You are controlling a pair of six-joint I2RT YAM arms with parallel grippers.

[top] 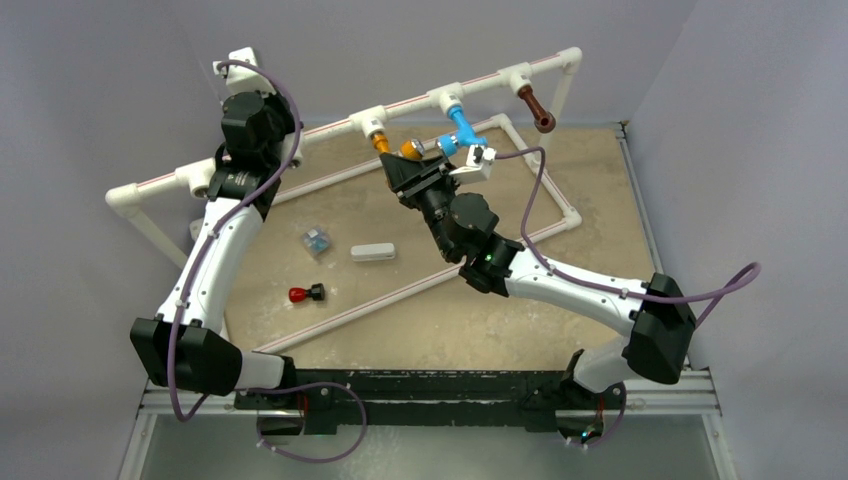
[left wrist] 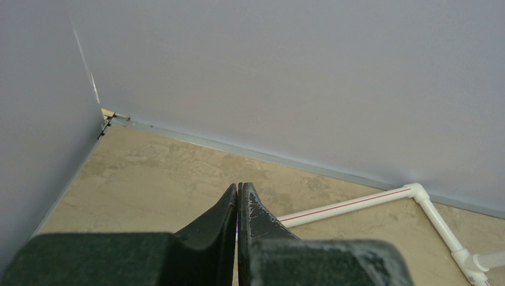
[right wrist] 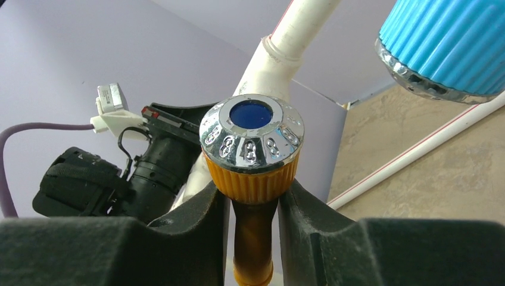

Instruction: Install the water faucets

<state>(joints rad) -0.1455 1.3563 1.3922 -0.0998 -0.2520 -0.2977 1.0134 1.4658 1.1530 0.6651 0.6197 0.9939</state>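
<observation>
Right gripper [right wrist: 253, 199] clamped on orange-yellow faucet [right wrist: 251, 137], which hangs from white pipe rail [top: 330, 127]. Blue faucet [top: 462, 130] next along rail, brown faucet [top: 535, 105] beyond. Left gripper [left wrist: 238, 199] pinched together.

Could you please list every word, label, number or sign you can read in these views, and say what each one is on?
No text can be read for certain.
Label on the left arm: pale print on a dark link, too small to read.
Chrome cap of the orange-yellow faucet: embossed loops that look like "8", probably only a pattern.
</observation>
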